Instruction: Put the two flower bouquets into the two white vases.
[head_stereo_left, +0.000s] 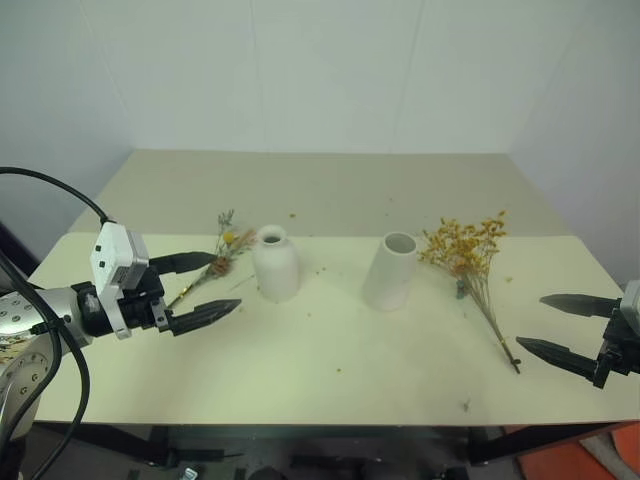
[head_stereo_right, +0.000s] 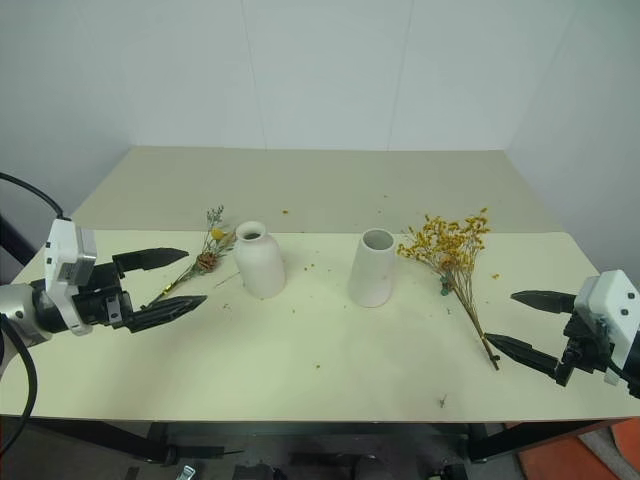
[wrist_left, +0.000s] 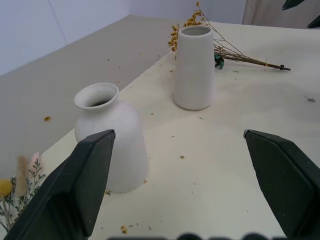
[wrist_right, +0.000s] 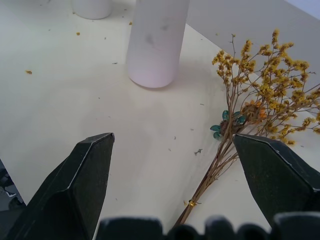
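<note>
Table: your cream table (head_stereo_left: 330, 380) has both vases standing mid-way across it, with bare top in front of them up to the near edge.
Bottle vase: the round narrow-necked vase (head_stereo_left: 276, 263) stands upright left of centre, mouth free.
Tall vase: the tapered wide-mouthed vase (head_stereo_left: 390, 271) stands upright right of centre, well apart from the bottle vase, so you have a bare strip between the two.
Small sprig: the small sprig (head_stereo_left: 218, 252) lies flat just left of the bottle vase, yellow ball end toward the back, stem toward your left gripper.
Big bunch: the big yellow bunch (head_stereo_left: 470, 260) lies flat right of the tall vase, blooms just beside it, stems running toward the near right edge.
Left gripper: your left gripper (head_stereo_left: 202, 288) hovers over the left side of the table, fingers spread wide, nothing between them, tips near the sprig's stem.
Right gripper: your right gripper (head_stereo_right: 522, 322) hangs at the right edge, fingers wide apart and empty, tips near the bunch's stem end.
Litter: small crumbs (head_stereo_left: 338, 369) are scattered on the top.
</note>
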